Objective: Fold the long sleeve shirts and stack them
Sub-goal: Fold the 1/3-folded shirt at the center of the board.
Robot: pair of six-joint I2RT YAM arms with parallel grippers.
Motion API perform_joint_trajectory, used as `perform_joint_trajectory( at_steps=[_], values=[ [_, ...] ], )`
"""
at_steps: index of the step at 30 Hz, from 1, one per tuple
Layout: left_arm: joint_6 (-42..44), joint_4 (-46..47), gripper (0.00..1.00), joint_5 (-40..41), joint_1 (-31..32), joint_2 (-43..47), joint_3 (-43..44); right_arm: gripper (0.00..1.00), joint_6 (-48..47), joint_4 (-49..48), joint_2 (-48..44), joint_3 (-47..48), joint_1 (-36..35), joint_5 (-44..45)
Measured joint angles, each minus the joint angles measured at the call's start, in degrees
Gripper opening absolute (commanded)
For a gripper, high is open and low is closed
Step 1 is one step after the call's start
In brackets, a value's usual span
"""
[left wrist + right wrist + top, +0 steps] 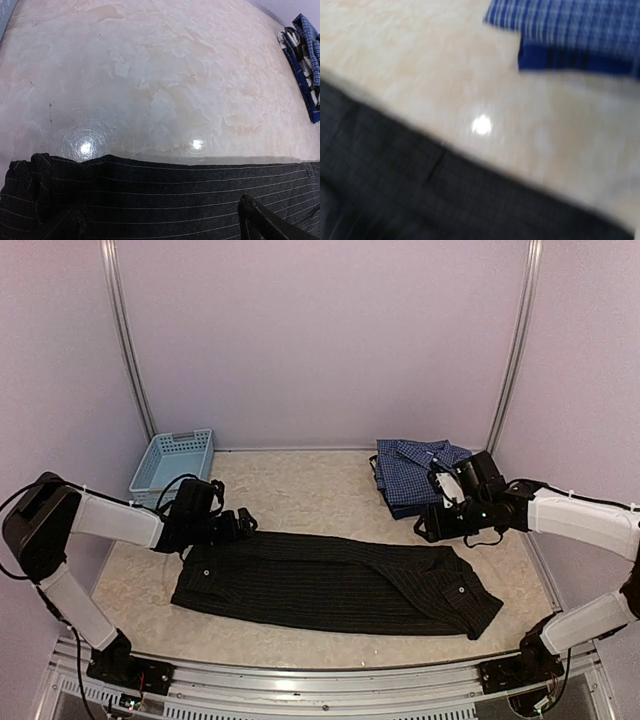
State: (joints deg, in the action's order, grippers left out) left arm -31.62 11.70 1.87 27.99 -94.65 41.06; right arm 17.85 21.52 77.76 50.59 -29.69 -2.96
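The blue check shirt [415, 472] lies folded at the far right of the desk [300, 490], so the step in hand looks like folding the second one. The black pinstripe shirt [330, 585] lies flat as a long narrow band across the near middle of the desk.

The left tool [240, 525] hovers at the band's far left corner. Its wrist view shows one finger and no cloth pinched, and it stands wide open. The right tool [432, 528] sits just above the band's far right edge, near the blue shirt. Its view is blurred, so I cannot tell its width.

Next, the band probably needs folding crosswise. That calls for a firm pinch through all layers at one end, carried over evenly so nothing slides apart.
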Motion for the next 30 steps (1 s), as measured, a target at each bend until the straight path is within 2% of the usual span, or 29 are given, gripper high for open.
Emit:
perform_joint_trajectory(
  at_steps=[4, 13, 19, 30],
  values=[
    [-1.2, 1.3, 0.99, -1.7, 0.0, 6.6, -1.4, 0.62, 5.7, 6.9, -7.5, -3.0, -1.0, 0.6],
    [-2.2, 1.9, 0.99, -4.2, 0.5, 12.7, -1.5, 0.62, 18.4, 19.7, -13.2, -11.3, -7.2, 2.6],
    [-2.7, 1.7, 0.99, -4.7, 0.8, 14.2, -1.5, 0.58, 23.5, 22.9, -11.4, -12.9, -13.2, 5.0],
    [-2.9, 1.3, 0.99, -5.1, 1.0, 15.6, -2.1, 0.39, 26.3, 25.3, -5.9, -12.9, -13.8, 10.6]
  ],
)
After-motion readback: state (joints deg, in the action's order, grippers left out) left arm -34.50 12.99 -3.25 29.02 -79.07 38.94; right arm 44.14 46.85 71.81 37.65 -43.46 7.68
